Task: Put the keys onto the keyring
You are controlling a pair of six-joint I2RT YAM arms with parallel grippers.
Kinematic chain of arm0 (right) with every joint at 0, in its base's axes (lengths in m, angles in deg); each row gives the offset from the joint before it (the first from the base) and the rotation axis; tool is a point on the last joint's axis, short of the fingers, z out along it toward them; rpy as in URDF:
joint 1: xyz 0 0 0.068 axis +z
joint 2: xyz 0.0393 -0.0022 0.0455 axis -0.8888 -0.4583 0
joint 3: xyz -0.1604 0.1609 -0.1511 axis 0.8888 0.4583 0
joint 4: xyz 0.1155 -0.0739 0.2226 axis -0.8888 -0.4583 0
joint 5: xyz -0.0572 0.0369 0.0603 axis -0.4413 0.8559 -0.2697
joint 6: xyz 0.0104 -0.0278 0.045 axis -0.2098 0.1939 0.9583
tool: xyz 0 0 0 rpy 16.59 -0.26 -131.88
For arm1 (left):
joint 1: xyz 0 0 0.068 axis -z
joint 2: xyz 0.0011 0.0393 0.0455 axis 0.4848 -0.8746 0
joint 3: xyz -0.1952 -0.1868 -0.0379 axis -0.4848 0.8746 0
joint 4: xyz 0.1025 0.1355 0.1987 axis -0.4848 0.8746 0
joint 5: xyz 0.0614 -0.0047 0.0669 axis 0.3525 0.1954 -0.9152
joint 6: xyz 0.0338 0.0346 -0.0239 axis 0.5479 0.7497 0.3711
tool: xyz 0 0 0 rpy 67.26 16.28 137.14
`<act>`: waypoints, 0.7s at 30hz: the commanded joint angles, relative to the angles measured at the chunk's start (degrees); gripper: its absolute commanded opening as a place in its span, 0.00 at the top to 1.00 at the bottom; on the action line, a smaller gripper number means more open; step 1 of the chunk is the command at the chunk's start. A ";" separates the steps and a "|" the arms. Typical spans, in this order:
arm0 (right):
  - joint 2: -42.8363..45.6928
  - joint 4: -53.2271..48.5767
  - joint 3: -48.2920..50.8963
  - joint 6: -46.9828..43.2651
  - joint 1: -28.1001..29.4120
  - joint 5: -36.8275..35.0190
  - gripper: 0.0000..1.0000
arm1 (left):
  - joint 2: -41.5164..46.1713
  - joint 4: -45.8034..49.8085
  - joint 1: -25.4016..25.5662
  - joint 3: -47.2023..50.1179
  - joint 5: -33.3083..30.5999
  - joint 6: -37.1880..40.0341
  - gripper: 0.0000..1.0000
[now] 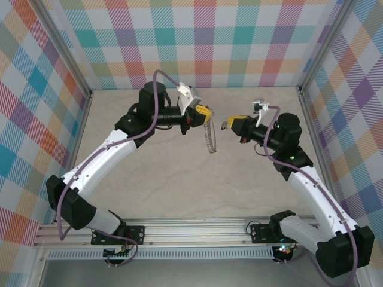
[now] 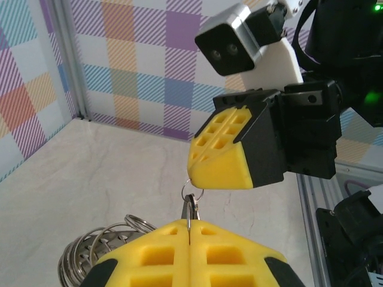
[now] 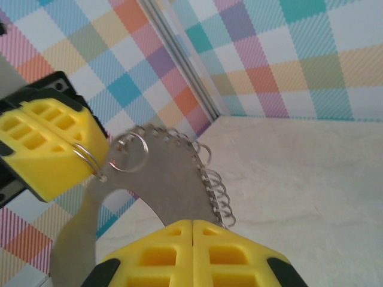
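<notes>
- keyring (image 1: 210, 139): it hangs above the table (image 1: 149, 179), and your left gripper (image 1: 205, 113) is clenched on its top edge.
- your right gripper (image 1: 227, 124) sits just beside it with its jaws closed. Whether a key is pinched inside is too small to tell.
- the step in hand looks like threading. Your next move calls for lining that tip up with one small loop.
- count: one keyring, many loops (image 3: 216, 190), two grippers.

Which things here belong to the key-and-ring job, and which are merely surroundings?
Job in hand:
keyring, hanging from the shut left gripper
right gripper, shut, facing it

Just surroundings:
table
checked walls
metal rail
</notes>
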 commanded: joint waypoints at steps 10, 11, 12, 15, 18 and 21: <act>-0.35 8.53 -2.48 -1.50 -0.65 9.23 1.00 | -1.92 1.92 0.95 -3.47 2.41 3.67 1.00; -0.53 8.78 -2.61 -1.28 -0.65 9.94 1.00 | -1.95 1.89 0.94 -3.52 2.44 3.71 1.00; -0.70 8.87 -2.79 -1.10 -0.65 10.53 1.00 | -1.93 1.78 0.90 -3.55 2.39 3.73 1.00; -1.32 9.47 -3.31 -0.20 -0.65 12.64 1.00 | -1.91 1.74 0.96 -3.67 2.59 3.63 1.00; -1.80 10.32 -3.50 0.53 -0.66 13.10 1.00 | -1.99 1.76 0.96 -3.93 2.94 3.47 1.00; -2.33 10.93 -3.74 1.13 -0.65 13.26 1.00 | -1.97 1.63 0.96 -3.92 3.25 3.28 1.00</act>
